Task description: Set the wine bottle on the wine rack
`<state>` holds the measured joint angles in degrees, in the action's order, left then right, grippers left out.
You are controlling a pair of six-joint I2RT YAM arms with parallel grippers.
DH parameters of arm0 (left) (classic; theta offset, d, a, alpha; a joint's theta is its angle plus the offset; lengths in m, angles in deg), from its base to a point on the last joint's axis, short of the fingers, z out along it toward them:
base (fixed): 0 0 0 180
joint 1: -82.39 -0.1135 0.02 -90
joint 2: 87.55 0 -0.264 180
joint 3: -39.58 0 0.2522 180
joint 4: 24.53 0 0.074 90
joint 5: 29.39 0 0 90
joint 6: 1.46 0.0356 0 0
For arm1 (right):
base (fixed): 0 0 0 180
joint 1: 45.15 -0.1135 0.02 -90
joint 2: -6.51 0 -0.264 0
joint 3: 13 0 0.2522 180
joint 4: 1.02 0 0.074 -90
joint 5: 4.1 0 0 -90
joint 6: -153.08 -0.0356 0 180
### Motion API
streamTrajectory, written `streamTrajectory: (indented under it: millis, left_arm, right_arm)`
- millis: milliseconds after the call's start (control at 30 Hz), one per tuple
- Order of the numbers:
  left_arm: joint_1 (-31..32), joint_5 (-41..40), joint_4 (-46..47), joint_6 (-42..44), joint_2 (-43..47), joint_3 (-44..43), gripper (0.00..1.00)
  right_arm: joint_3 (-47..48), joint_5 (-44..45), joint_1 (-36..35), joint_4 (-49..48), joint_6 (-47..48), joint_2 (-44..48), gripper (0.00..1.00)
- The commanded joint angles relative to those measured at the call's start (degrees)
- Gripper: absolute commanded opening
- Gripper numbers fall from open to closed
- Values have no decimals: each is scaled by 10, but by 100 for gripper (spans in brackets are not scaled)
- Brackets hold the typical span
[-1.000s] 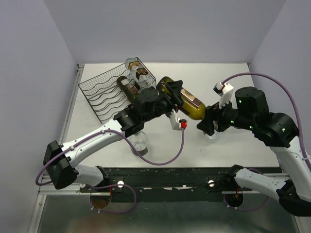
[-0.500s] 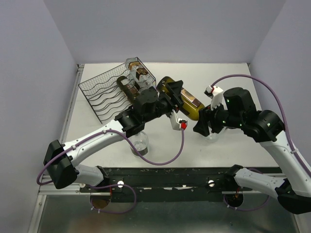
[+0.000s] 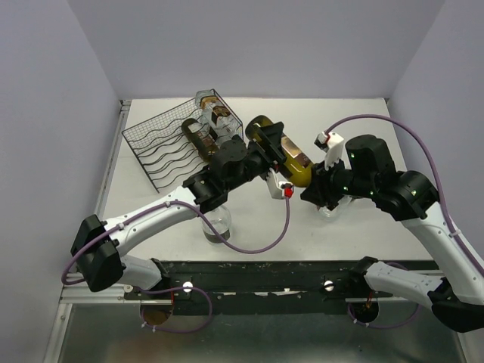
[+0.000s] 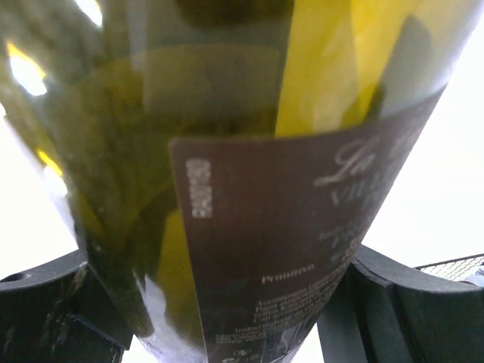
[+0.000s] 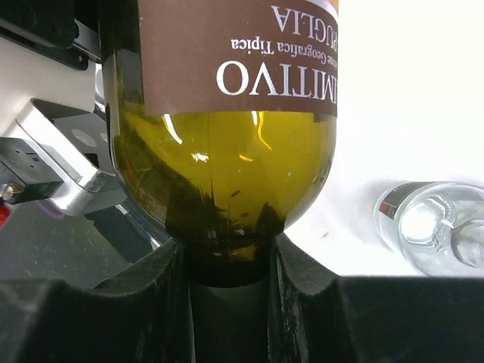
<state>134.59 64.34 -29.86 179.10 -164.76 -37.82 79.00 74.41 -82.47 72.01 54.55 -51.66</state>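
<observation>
Overhead view: a white table [image 3: 363,121] between pale walls. The wine bottle [image 3: 292,160] – olive green with a brown label – is held in the air between the two arms, lying on a slant. Its base points at the right end of the wine rack [image 3: 162,147] and it is near the rack but not on it. The left gripper [image 3: 265,150] is closed around the bottle's body. The right gripper [image 3: 312,186] meets the neck end.

The black wire rack sits at the far left of the table. It already carries a pale bottle [image 3: 212,106] and a dark bottle [image 3: 198,134] at its right end, the side nearest the held bottle. A glass bottle [image 3: 217,224] stands on the table partly under the left forearm. A second glass bottle [image 3: 330,211] sits just below the right gripper.

Left wrist view: the green glass and brown label fill the picture, pinched between two black fingers [image 4: 45,306] at the bottom corners. A sliver of rack wire shows at the lower right edge.

Right wrist view: the bottle's rounded shoulder narrows into the neck, which is clamped between the right fingers [image 5: 147,291]. The left gripper's housing is close on the left – the second glass bottle lies on the table at the right.
</observation>
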Motion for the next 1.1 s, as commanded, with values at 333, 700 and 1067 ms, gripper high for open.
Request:
streamTrajectory:
  millis: [333, 700, 1067]
  left_arm:
    - [4, -59, 118, -53, -7, -43, 0]
    - [2, -63, 136, -16, -6, -11, 46]
    - [2, -55, 106, -29, 10, 33, 99]
  right_arm:
    - [-2, -3, -2, -14, -3, -14, 45]
    - [2, 30, -2, -39, -17, -6, 1]
    - [-3, 111, -2, -111, -65, 24, 1]
